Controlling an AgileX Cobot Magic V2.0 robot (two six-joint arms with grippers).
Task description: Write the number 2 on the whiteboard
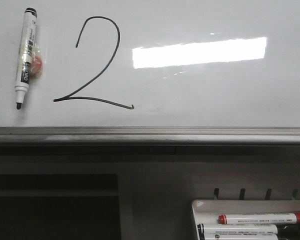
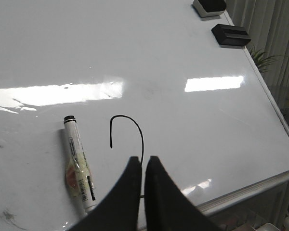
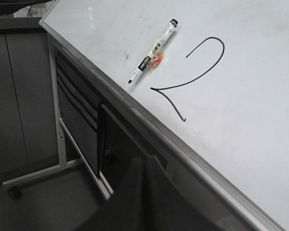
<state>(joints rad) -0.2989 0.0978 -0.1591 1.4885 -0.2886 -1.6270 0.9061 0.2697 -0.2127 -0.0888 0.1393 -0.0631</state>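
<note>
Ink of the number 2 (image 1: 92,65) is seen complete on the whiteboard (image 1: 215,95): a curved top, a long diagonal and a wavy base stroke, thin and black, in the left half of the board just above the rail (image 1: 150,134). By this the writing is judged done, so that only withdrawal of the arms is left.

A marker (image 1: 25,56) is laid flat on the board just left of the numeral, apart from it, uncapped, its long axis running near to far with the black tip toward the rail. A red-and-yellow patch is seen at its side.

The left gripper (image 2: 143,166) is held clear of the numeral, its dark fingers pressed nearly together with nothing between them; the marker lies just to its left. The right gripper (image 3: 145,166) is held below the rail, well apart from board and marker; it too looks closed and empty. The left arm is the nearer to both.

The board is glossy and hard, streaked with bright reflections. A white tray (image 1: 240,206) of markers sits at near right.
</note>
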